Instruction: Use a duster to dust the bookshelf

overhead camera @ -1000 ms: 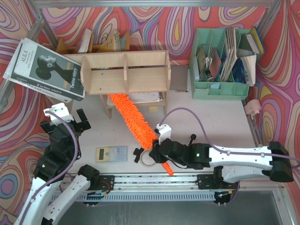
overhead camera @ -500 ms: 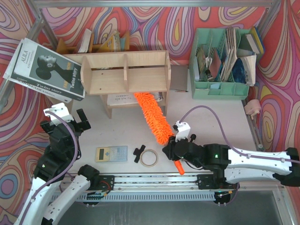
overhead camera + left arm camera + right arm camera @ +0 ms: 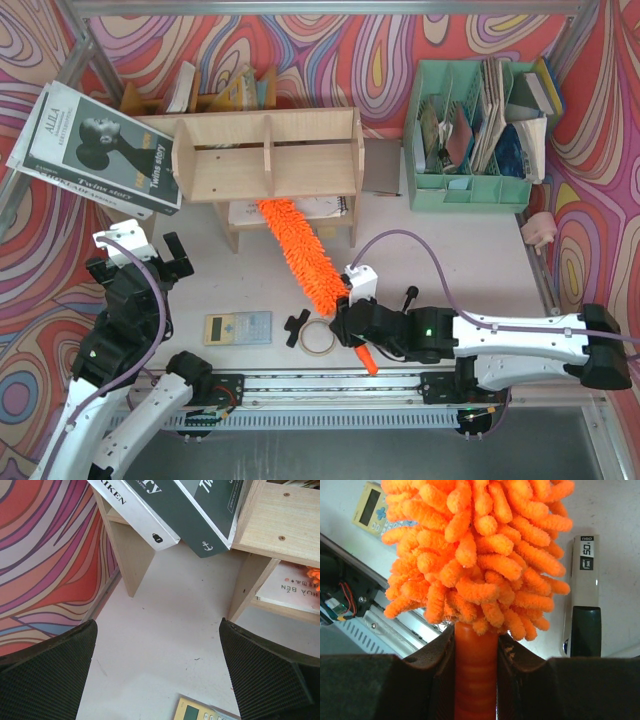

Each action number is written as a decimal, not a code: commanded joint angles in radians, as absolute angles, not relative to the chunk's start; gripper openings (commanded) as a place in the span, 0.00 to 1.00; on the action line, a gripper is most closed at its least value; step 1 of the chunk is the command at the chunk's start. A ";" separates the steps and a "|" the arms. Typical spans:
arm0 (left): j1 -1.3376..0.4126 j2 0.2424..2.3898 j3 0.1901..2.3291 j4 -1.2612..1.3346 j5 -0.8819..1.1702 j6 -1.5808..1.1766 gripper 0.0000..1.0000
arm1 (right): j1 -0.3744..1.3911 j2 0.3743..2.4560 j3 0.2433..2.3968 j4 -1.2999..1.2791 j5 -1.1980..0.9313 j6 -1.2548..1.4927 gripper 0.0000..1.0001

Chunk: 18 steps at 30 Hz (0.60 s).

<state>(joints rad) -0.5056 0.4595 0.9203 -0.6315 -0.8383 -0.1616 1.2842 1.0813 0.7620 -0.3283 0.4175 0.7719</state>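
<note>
Swirl-patterned walls (image 3: 330,60), white table (image 3: 430,240) on top cam: right gripper (image 3: 345,325) is gripping the duster (image 3: 300,250) by its handle, fluffy head running toward 11 o'clock, tip reaching under the bookshelf (image 3: 270,150), so I'm judging the dusting pass is underway down low. Left wrist cam: left gripper (image 3: 157,677) is hanging wide open, empty, bookshelf leg at 2 o'clock. Right wrist cam: jaws are pinching the orange handle (image 3: 475,680); next move is probably calling for lifting the head into the compartments, clearing the dividers.
</note>
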 commanded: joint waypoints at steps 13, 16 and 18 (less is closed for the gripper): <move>-0.501 0.463 0.929 -0.632 -0.839 -0.166 0.98 | 1.291 0.870 0.782 -0.628 0.665 1.001 0.00; -0.501 0.466 0.929 -0.634 -0.841 -0.167 0.99 | 1.290 0.863 0.782 -0.662 0.684 1.034 0.00; -0.500 0.464 0.929 -0.632 -0.841 -0.168 0.98 | 1.290 0.873 0.779 -0.662 0.681 1.045 0.00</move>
<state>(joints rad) -0.5056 0.4595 0.9203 -0.6315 -0.8383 -0.1616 1.2892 0.8814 0.7692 -0.6228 0.5758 0.9752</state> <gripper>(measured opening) 0.986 0.330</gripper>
